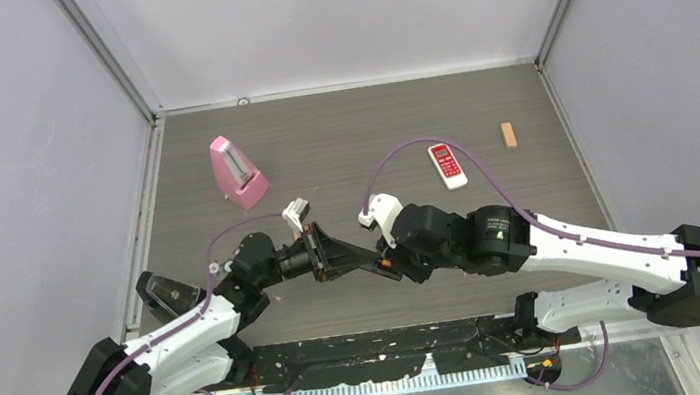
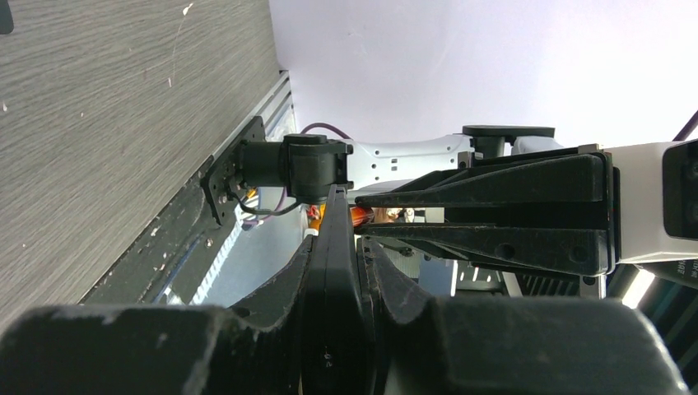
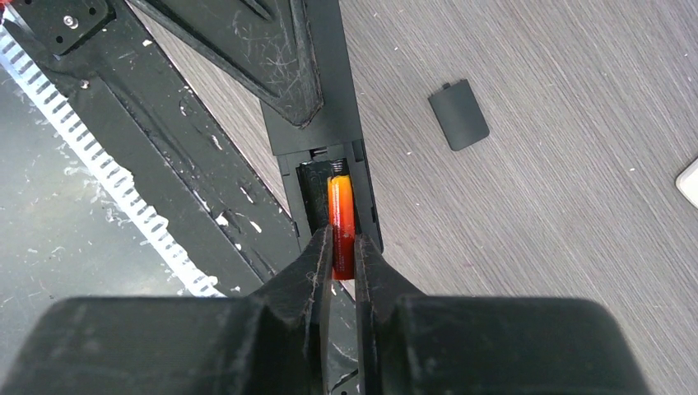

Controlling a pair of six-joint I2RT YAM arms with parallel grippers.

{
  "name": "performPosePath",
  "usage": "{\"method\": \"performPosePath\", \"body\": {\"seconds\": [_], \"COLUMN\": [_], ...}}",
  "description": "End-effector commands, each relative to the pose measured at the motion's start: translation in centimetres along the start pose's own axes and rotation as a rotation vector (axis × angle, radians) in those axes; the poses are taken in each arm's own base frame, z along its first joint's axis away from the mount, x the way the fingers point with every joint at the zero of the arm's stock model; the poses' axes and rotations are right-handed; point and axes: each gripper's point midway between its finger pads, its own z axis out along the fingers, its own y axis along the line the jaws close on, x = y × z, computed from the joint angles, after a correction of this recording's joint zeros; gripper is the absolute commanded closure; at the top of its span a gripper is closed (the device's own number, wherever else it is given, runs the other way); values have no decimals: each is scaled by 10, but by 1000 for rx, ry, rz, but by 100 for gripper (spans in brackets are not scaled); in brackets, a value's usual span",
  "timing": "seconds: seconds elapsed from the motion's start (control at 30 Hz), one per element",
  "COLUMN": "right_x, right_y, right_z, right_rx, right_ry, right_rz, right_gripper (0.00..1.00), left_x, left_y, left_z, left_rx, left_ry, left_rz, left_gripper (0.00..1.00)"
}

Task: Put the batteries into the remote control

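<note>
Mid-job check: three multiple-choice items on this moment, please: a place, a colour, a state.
1. Where is the battery cover? A. on the table; B. clipped on the black remote; C. in the right gripper.
2. Colour of the battery in the right gripper? A. blue; B. orange-red; C. green.
3. The left gripper is: A. open; B. shut on nothing; C. shut on the black remote.
Answers: 1 A, it lies flat on the wood; 2 B, orange-red shows between the fingers; 3 C, its fingers press both sides of the remote.
</note>
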Motion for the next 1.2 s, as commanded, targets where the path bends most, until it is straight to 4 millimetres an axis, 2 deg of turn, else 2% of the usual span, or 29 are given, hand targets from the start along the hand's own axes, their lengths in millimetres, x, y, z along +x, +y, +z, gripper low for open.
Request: {"method": "performPosePath", "body": {"seconds": [0.0,0.2,0.33,0.7,1.17], "right_x": [-10,-5,-9,-8,-8], "right_y": [-22,-24,-24,-22,-16], "right_z": [-8,-10,-14,-9,5], "right_rx": [93,101,95,85,71], "right_ry": [-78,-80,-107,-102,-75], "right_rz": [3,10,19,22,0], "right_gripper": [95,95,95,95,94], "left_x": [19,18,20,23,24], "left_y": [-21,-21,-21,-24,-34], "left_z": [-5,-5,-5,-8,-7], "left_rx": [61,66,67,54,93], "left_ry": [101,102,113,131,150], "left_rz": [39,59,91,170,63], "left_gripper": [100,100,100,100,100]}}
